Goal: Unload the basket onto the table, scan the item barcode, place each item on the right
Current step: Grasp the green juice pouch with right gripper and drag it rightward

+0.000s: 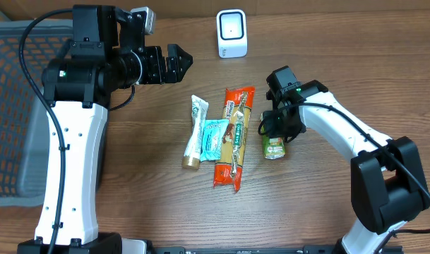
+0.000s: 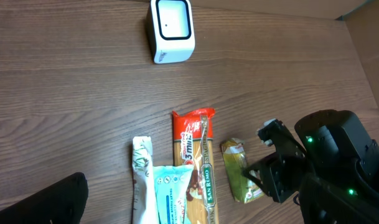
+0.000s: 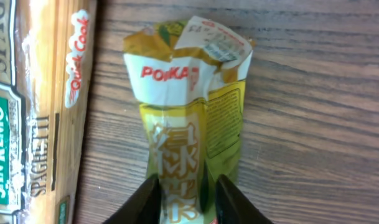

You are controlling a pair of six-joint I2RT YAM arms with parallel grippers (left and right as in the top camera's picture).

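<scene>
Overhead: bright, flat light from above. The brown wood-grain table [image 1: 327,63] is evenly lit, with soft, short shadows close under the arms. The white rounded scanner box [image 1: 232,33] at 12 o'clock is nearly blown out and shows little surface detail.

Left wrist: same diffuse light, mid-frame sharp. A black blurred shape [image 2: 33,202] at 7 o'clock is out of focus.

Right wrist: very close range. The glossy yellow-green snack packet [image 3: 189,106] has pale glare on its creases, soft print and a thin shadow along its 3 o'clock edge. The black two-finger right gripper [image 3: 184,200] at 6 o'clock is fuzzy.
</scene>
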